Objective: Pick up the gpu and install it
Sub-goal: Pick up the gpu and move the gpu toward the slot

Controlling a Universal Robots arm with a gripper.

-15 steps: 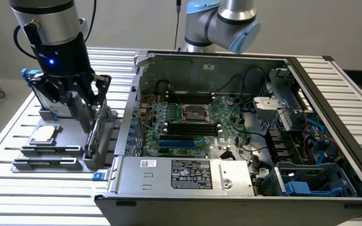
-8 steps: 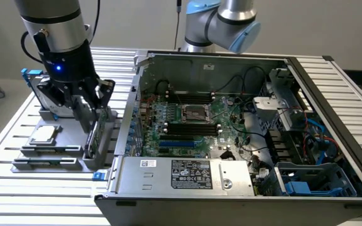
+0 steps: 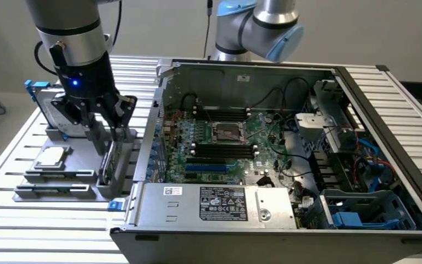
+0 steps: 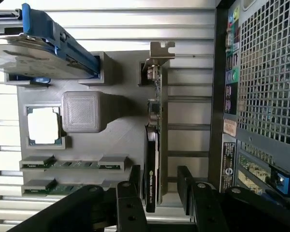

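Pickup stage: open gripper (image 4: 158, 178) straddles the upright gpu (image 4: 154, 113) in its holder (image 4: 121, 128); grasping needs jaws centred on it.

I see soft, even light with no hard shadows in the exterior view. The silver ribbed metal table (image 3: 20, 220) shines bright at the lower left of the frame. Inside the open black computer case (image 3: 270, 247) it is darker, with deep shade at the lower right. A small blue light (image 3: 74, 83) glows at the upper left. In the wrist view the pale square chip (image 4: 42, 125) glares white, and the black gripper fingers (image 4: 186, 186) look dark.
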